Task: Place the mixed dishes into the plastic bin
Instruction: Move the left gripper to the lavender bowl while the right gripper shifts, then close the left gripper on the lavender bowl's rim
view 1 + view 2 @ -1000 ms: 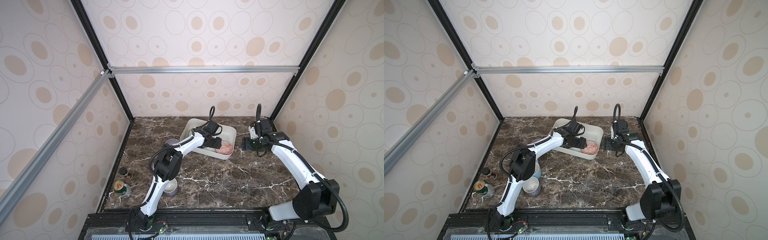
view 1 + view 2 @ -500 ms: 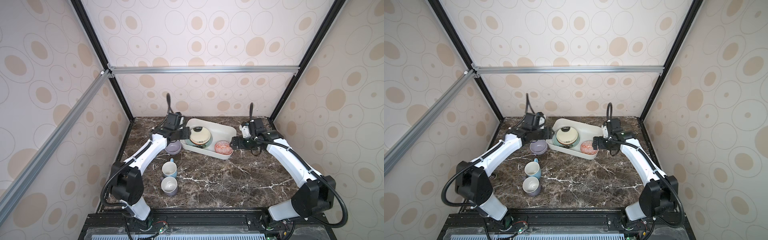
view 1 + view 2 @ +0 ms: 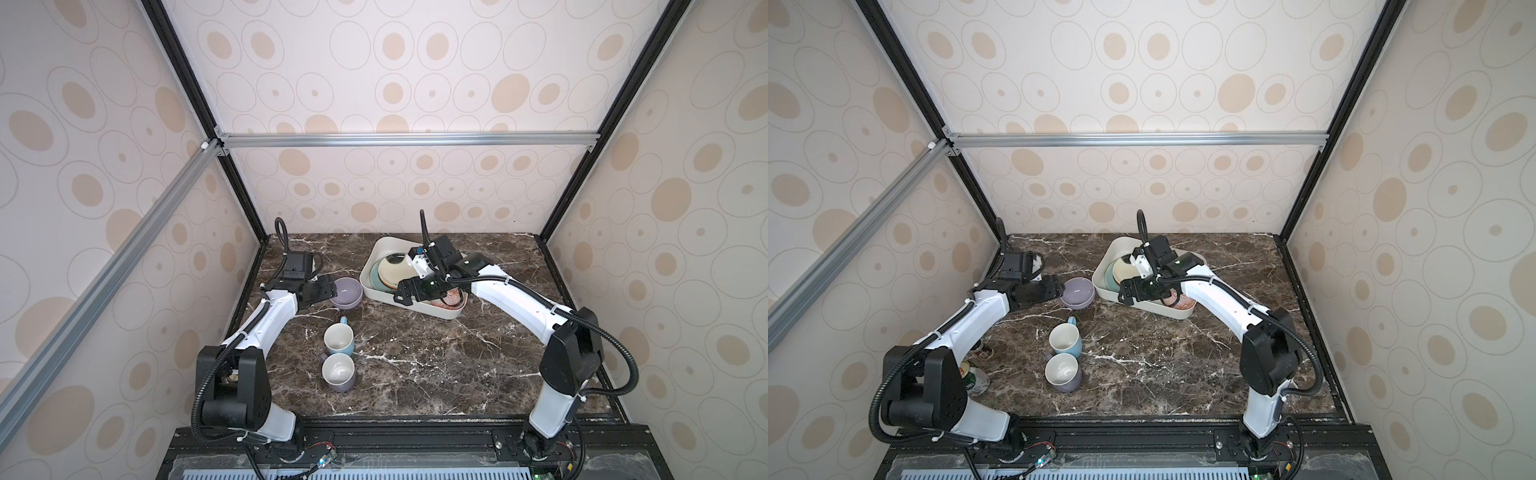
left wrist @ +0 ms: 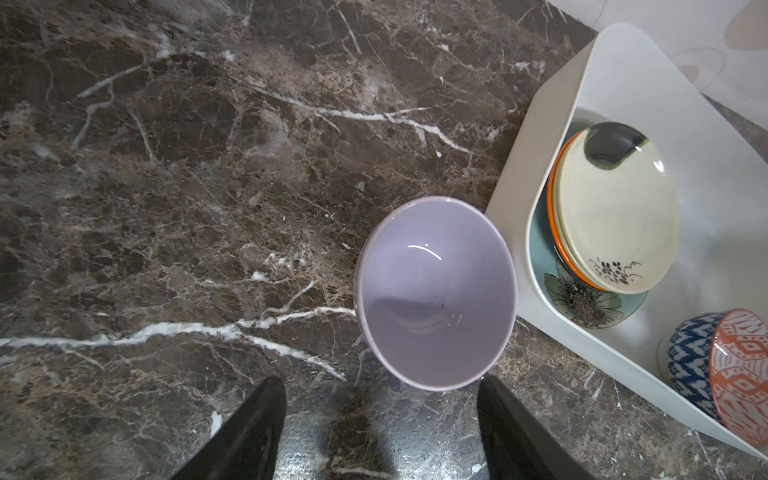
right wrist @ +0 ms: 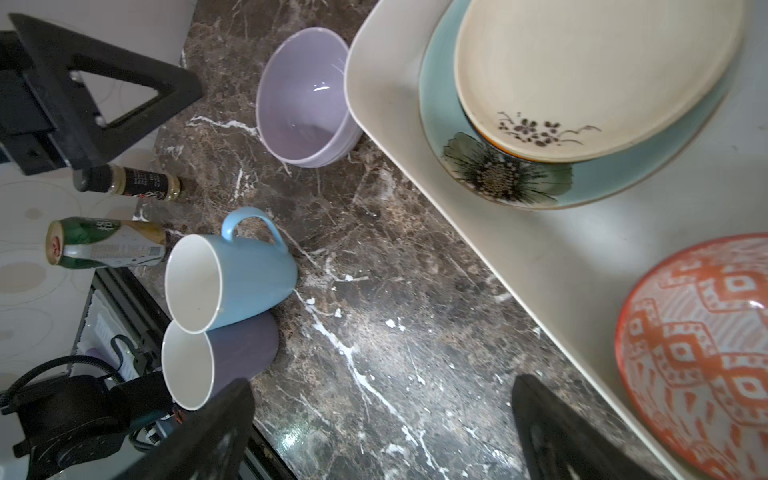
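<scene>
**Top views.** The white bin (image 3: 434, 309) was set askew at the rear of the marble bench (image 3: 457, 374), with its far corner near the back wall. Inside it, the black-and-cream plate (image 3: 394, 270) lay on the teal plate (image 3: 375, 279). An orange-patterned bowl (image 3: 452, 297) was lodged in the near right corner. The right gripper (image 3: 400, 296) was held over the bin's front rim. The left gripper (image 3: 330, 291) was placed at the rim of the lavender-lined bowl (image 3: 348, 291), which stood on the bench just beside the bin's left wall. The light-blue mug (image 3: 338, 338) and the lavender-grey mug (image 3: 338, 374) stood upright and close together at mid-bench. Wide bare bench was left in front and to the right. In a top view, a green can (image 3: 974, 377) and a dark jar (image 3: 984, 351) were seen at the bench's left edge.

**Left wrist view.** The left jaws were shown released, spread to either side of the bowl's near rim. Whether a finger (image 4: 249, 428) touched the rim could not be told. The gap between the bowl and the bin wall (image 4: 509, 216) appeared slight or nil. A blue-patterned band on the orange-patterned bowl was shown only here.

**Right wrist view.** The right jaws were shown wide apart and empty over bare bench alongside the bin's rim (image 5: 415, 158). The can and the jar were seen side-on.
</scene>
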Controlling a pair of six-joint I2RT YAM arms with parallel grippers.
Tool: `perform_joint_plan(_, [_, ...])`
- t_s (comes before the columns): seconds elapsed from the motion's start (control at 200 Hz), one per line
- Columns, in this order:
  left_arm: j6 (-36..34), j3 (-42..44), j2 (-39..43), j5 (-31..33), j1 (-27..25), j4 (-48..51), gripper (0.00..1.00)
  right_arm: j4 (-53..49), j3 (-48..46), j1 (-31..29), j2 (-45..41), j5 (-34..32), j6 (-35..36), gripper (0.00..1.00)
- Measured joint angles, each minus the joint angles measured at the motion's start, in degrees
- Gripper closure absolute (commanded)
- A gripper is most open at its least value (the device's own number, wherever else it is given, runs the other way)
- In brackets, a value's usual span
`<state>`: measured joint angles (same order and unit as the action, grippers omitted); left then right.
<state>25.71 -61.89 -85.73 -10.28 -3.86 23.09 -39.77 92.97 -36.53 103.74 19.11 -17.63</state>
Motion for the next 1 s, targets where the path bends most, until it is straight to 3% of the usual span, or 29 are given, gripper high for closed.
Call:
perform_joint_plan(0.325, [0.0,-0.2,-9.0,-1.9,0.5,-2.6,0.30,0.7,2.9,-3.2,3.6,1.9,-1.0,0.00])
perform_joint_plan(0.495, [0.0,-0.5,-12.2,-2.0,0.6,-2.6,0.38,0.3,3.9,-3.0,3.8,1.5,-0.9,0.00])
perform_joint_plan(0.615, [0.0,-2.1,-13.9,-2.1,0.6,-2.6,0.45,0.3,4.3,-3.0,3.9,1.4,-0.7,0.00])
perform_joint_plan(0.84, [-0.3,-4.7,-16.5,-2.0,0.6,-2.7,0.75,0.3,4.4,-2.6,4.0,0.6,-0.5,0.00])
perform_joint_plan(1.0, [-0.5,-5.3,-17.1,-1.8,0.6,-2.4,0.82,0.3,4.3,-1.7,4.0,0.6,-0.5,0.00])
